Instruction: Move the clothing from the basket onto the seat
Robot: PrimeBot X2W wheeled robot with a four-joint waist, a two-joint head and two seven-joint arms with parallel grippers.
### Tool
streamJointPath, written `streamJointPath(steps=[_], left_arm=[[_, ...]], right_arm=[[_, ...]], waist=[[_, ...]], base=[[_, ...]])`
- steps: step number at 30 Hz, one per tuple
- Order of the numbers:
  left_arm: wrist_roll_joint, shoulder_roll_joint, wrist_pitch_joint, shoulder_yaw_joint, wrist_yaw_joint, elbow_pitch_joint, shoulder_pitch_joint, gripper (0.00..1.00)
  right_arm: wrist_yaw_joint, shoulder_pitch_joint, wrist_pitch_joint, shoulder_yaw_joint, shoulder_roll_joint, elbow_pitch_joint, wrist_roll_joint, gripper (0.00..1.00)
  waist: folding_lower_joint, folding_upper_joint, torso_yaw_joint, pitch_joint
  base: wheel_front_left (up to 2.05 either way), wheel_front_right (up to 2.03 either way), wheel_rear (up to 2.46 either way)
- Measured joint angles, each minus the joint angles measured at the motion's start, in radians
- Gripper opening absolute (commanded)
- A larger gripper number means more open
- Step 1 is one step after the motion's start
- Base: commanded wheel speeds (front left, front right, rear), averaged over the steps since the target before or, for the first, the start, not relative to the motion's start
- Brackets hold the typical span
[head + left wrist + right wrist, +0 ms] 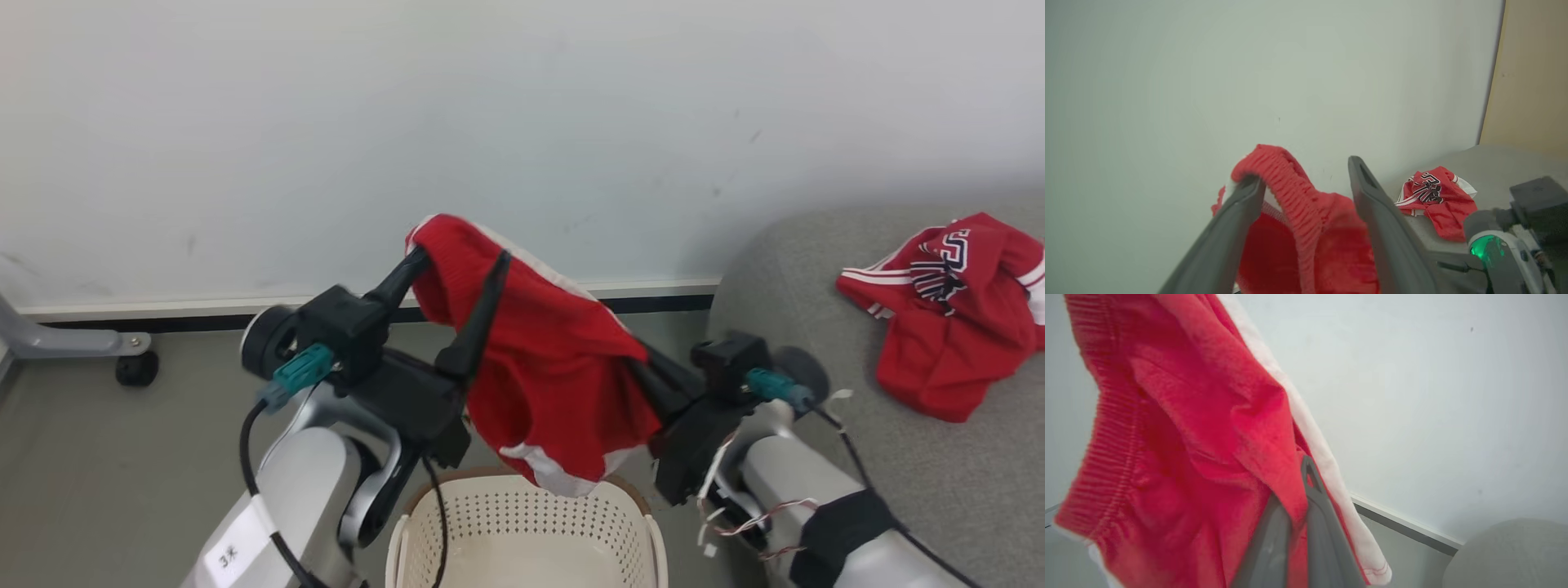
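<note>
1. The plain red garment [555,367] hangs right above the basket [408,531], its white-banded hem just over the far rim.
2. Left gripper [462,255], above the basket's left side, is released: jaws spread wide, with the ribbed waistband draped over one finger.
3. Right gripper [1296,490], above the basket's right side, is clenched on the garment's cloth.
4. The lettered jersey [955,310] lies crumpled on the seat [816,269], well to the right of the basket.
</note>
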Motion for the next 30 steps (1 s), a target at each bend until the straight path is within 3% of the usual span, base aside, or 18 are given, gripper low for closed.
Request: streamJointPath(steps=[15,30], left_arm=[[-0.021,0.065,-0.061,0.060,0.041,0.058,0.164,1.00],[-0.023,0.029,-0.101,-0.001,0.039,0.043,0.273,1.00]], right_arm=[[0.000,0.002,0.000,-0.120,-0.169,-0.060,0.028,0.00],[-0.021,0.049,-0.003,-0.162,-0.274,-0.193,0.006,0.00]], waist=[[0.0000,0.0000,-0.118,0.010],[-0.0001,0.0000,-0.268,0.006]], base=[[0.00,0.00,0.00],[0.00,0.00,0.00]])
